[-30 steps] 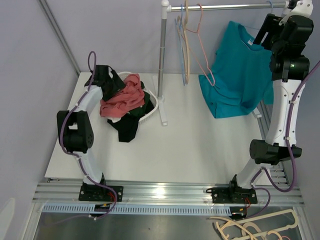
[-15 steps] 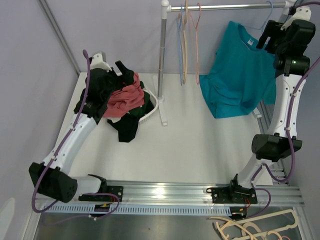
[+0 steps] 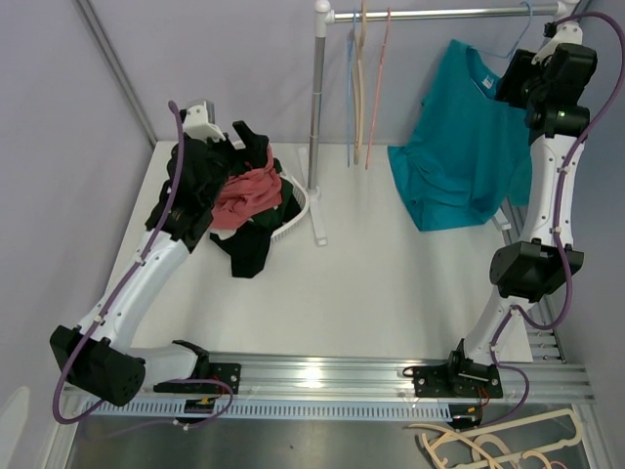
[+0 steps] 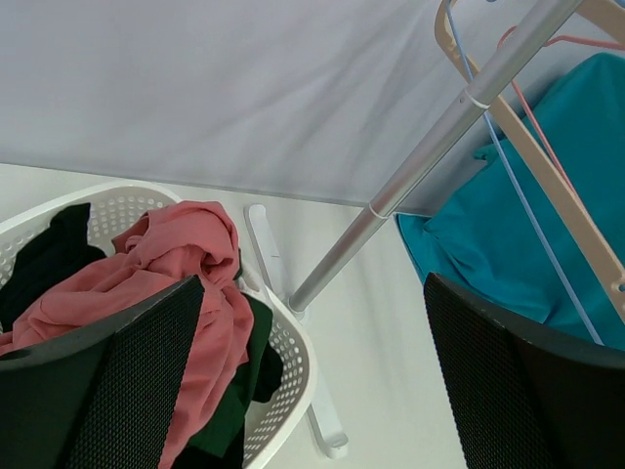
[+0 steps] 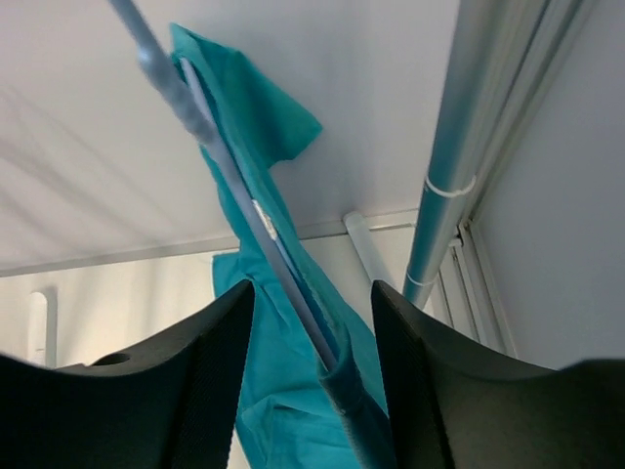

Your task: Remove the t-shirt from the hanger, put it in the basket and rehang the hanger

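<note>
A teal t-shirt (image 3: 459, 147) hangs on a thin blue hanger (image 3: 508, 46) from the rail at the back right. My right gripper (image 3: 513, 78) is up at the shirt's right shoulder by the collar. In the right wrist view its jaws (image 5: 312, 293) stand apart, astride the hanger's arm (image 5: 249, 220) and the teal cloth (image 5: 283, 391), with a gap on each side. My left gripper (image 3: 239, 142) hovers wide open over the laundry basket; in the left wrist view nothing lies between its fingers (image 4: 312, 283).
A white basket (image 3: 298, 210) holds a pink garment (image 3: 244, 191) and dark clothes. The rack's upright pole (image 3: 318, 107) and foot stand mid-table. Empty hangers (image 3: 363, 88) dangle from the rail (image 3: 439, 14). More hangers (image 3: 498, 445) lie below the table front.
The left arm rose from the basket and stretched out. The right gripper came down toward the shirt's collar and its jaws drew closer together. The empty hangers swung back to hanging straight.
</note>
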Action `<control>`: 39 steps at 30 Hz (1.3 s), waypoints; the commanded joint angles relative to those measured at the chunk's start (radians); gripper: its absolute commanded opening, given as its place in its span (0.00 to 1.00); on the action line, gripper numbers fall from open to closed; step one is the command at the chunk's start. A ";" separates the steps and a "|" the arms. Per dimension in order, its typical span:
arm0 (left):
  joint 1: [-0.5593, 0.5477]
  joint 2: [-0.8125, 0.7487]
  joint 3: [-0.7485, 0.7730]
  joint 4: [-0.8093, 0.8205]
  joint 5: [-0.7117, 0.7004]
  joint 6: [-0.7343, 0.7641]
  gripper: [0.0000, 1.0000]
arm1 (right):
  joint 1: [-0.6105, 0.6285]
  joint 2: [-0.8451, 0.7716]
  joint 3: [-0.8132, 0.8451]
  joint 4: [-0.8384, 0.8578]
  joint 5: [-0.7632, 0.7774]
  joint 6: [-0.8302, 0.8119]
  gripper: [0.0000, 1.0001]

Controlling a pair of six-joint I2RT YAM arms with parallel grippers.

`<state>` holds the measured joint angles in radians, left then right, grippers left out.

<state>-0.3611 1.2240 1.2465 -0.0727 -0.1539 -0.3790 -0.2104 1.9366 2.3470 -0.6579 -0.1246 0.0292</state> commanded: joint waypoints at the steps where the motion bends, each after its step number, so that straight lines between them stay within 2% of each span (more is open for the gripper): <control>1: -0.022 -0.012 -0.009 0.050 -0.027 0.037 1.00 | -0.006 -0.028 0.005 0.076 -0.066 0.006 0.57; 7: -0.048 -0.023 -0.021 0.051 -0.058 0.069 1.00 | -0.004 -0.047 0.037 0.096 -0.107 0.017 0.59; 12: -0.059 -0.021 -0.022 0.050 -0.065 0.075 0.99 | -0.004 -0.047 0.054 0.093 -0.142 0.052 0.53; 15: -0.065 -0.018 -0.022 0.044 -0.067 0.078 1.00 | -0.004 -0.042 0.054 0.104 -0.138 0.054 0.45; 20: -0.084 -0.011 -0.030 0.048 -0.078 0.078 0.99 | -0.004 -0.037 0.052 0.124 -0.145 0.054 0.42; 21: -0.085 -0.006 -0.029 0.050 -0.075 0.077 0.99 | -0.004 -0.036 0.051 0.129 -0.150 0.052 0.40; 22: -0.085 -0.003 -0.035 0.050 -0.070 0.072 1.00 | -0.006 -0.033 0.055 0.132 -0.150 0.060 0.31; 25: -0.093 0.011 -0.030 0.050 -0.068 0.072 0.99 | -0.006 -0.027 0.054 0.144 -0.142 0.067 0.28; 27: -0.101 0.015 -0.030 0.051 -0.070 0.075 0.99 | -0.006 -0.025 0.054 0.153 -0.145 0.067 0.21; 30: -0.104 0.022 -0.032 0.060 -0.047 0.078 0.99 | -0.003 -0.027 0.054 0.175 -0.162 0.081 0.00; 39: -0.136 0.022 -0.024 0.062 -0.056 0.106 0.99 | -0.003 -0.027 0.097 0.199 -0.213 0.133 0.00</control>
<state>-0.4797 1.2602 1.2224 -0.0601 -0.2047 -0.3069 -0.2115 1.9339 2.3760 -0.5430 -0.2993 0.1345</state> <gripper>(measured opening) 0.994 0.022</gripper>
